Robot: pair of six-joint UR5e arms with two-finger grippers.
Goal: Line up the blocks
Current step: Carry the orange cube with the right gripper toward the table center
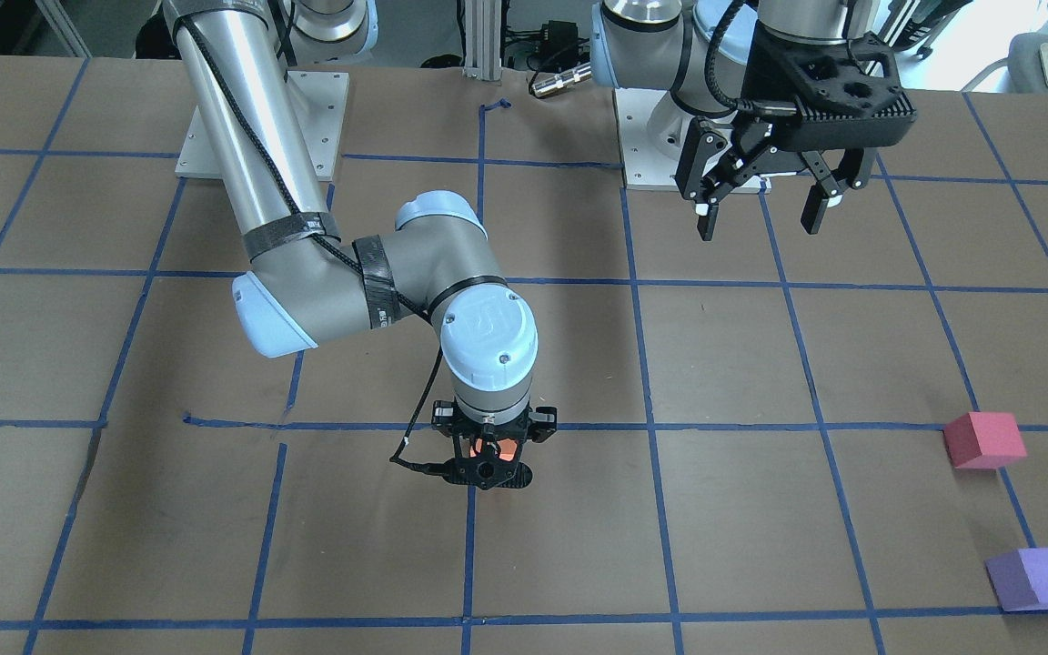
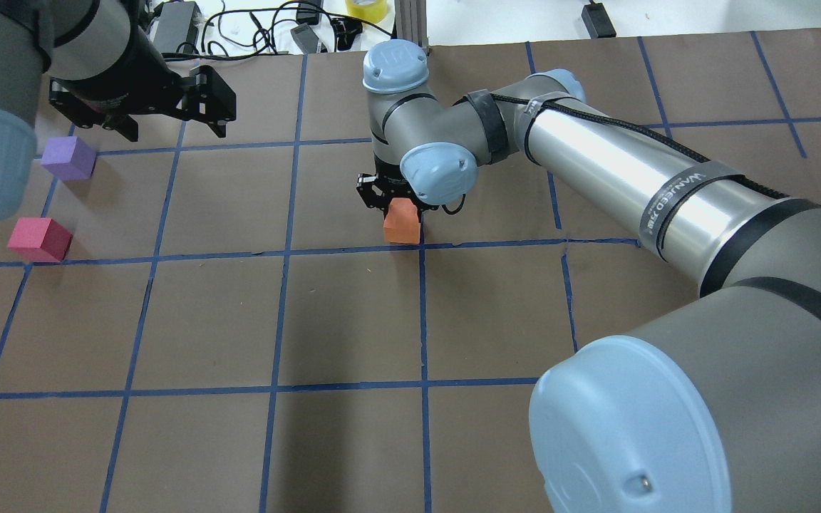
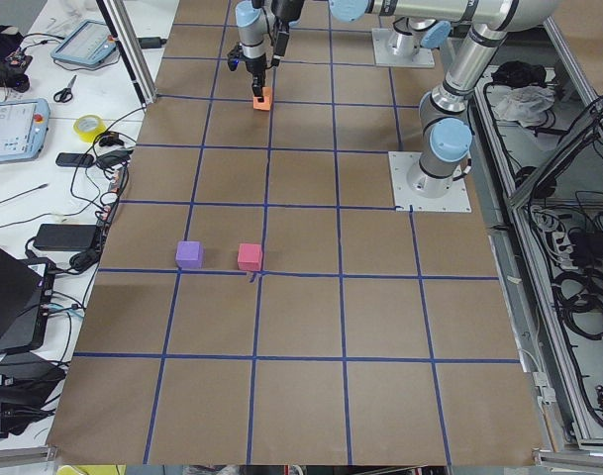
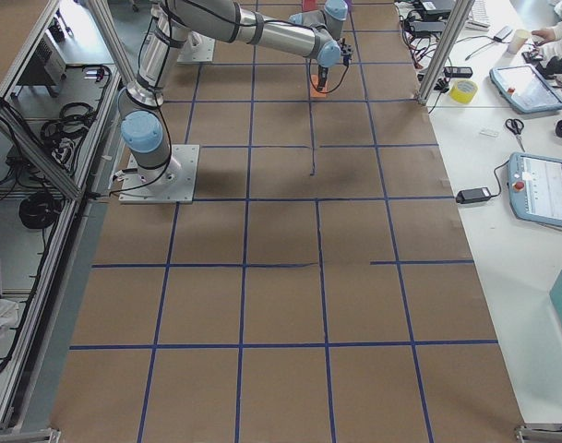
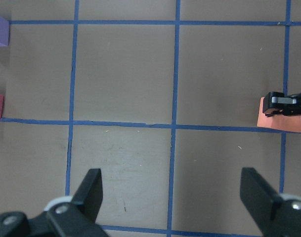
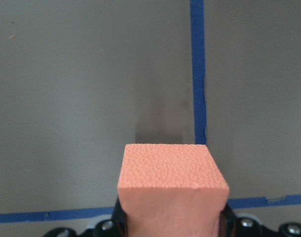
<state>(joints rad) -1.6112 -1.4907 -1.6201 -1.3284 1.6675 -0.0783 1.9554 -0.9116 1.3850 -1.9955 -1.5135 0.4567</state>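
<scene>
My right gripper (image 1: 488,452) points straight down near the table's middle and is shut on the orange block (image 2: 402,222), which fills the bottom of the right wrist view (image 6: 172,182). The block is at or just above the table; I cannot tell which. The crimson red block (image 1: 983,440) and the purple block (image 1: 1033,579) lie side by side, a little apart, near the table's left end. My left gripper (image 1: 760,211) hangs open and empty above the table, back from those two blocks. In the left wrist view its fingers (image 5: 91,190) are spread wide.
The brown table (image 2: 353,320) carries a grid of blue tape lines. Two arm base plates (image 1: 260,127) sit at the robot's side. Cables, tablets and a tape roll (image 3: 88,126) lie on the white bench beyond the far edge.
</scene>
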